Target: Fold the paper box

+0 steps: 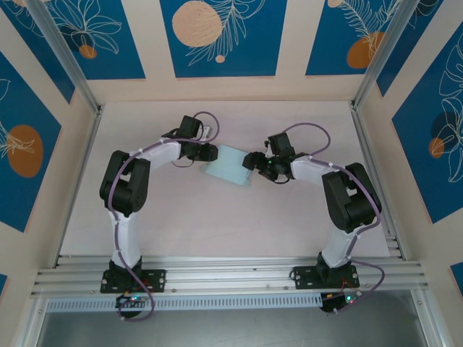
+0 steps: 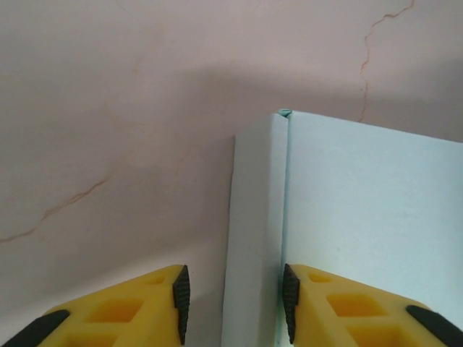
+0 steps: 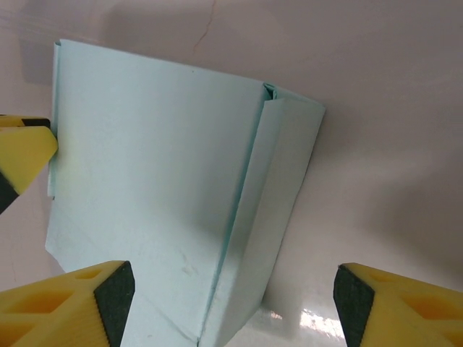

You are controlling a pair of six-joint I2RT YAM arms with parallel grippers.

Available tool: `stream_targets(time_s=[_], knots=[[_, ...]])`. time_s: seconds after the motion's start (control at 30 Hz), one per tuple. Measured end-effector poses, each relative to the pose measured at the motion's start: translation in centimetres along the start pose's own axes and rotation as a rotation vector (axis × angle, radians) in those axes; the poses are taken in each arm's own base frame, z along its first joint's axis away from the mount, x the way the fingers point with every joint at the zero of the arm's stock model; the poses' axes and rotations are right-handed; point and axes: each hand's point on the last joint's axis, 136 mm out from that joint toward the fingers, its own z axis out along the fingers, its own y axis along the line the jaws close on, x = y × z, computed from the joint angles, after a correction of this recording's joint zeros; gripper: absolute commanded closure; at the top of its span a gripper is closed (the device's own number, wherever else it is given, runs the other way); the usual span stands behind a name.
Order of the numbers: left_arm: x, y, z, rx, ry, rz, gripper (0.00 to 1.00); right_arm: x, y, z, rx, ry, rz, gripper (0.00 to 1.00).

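Observation:
The paper box (image 1: 228, 165), pale light-blue card, lies mid-table between my two grippers. My left gripper (image 1: 210, 155) is at its left edge. In the left wrist view the box (image 2: 362, 217) has a raised side wall standing between my left gripper's (image 2: 235, 300) jaws; the right pad touches the wall and the left pad stands apart from it, so the gripper is open. My right gripper (image 1: 252, 162) is at the box's right edge. In the right wrist view the box (image 3: 145, 181) has a folded-up flap (image 3: 278, 195), and my right gripper (image 3: 235, 300) straddles it, wide open, touching nothing.
The pale marbled table (image 1: 217, 224) is bounded by aluminium rails (image 1: 231, 275) at the near edge and upright posts at the back corners. Blue patterned wall panels surround it. A yellow finger of the left gripper (image 3: 22, 152) shows at the box's far edge in the right wrist view.

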Motion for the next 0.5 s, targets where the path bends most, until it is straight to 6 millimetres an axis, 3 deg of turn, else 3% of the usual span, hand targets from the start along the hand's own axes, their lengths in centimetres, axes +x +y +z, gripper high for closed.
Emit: stream_targets(time_s=[0.2,0.5], knots=[[-0.2,0.4,-0.1,0.01,-0.004,-0.033,0.74,0.5,-0.4,1.2,-0.019,0.027,0.026,0.24],[-0.6,1.4,-0.3,0.027,-0.02,-0.068,0.75,0.3,0.6,2.2,-0.111,0.039,0.058,0.23]])
